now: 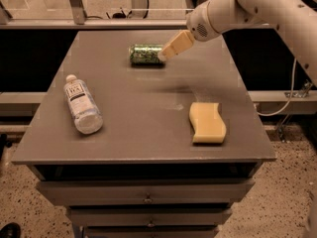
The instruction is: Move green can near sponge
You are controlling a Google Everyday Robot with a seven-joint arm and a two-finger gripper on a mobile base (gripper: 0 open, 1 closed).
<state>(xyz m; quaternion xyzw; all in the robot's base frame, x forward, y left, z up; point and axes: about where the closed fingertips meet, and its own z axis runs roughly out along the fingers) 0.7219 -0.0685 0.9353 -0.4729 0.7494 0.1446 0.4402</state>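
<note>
The green can lies on its side at the back middle of the grey table. The sponge, pale yellow with wavy edges, lies flat at the front right of the table. My gripper reaches down from the upper right on the white arm. Its tan tip is above the table, in front of the can's right end and not touching it. The can and the sponge are well apart.
A clear plastic bottle with a white label lies on its side at the table's left. Drawers sit under the tabletop. A rail runs behind the table. A cable hangs at the right.
</note>
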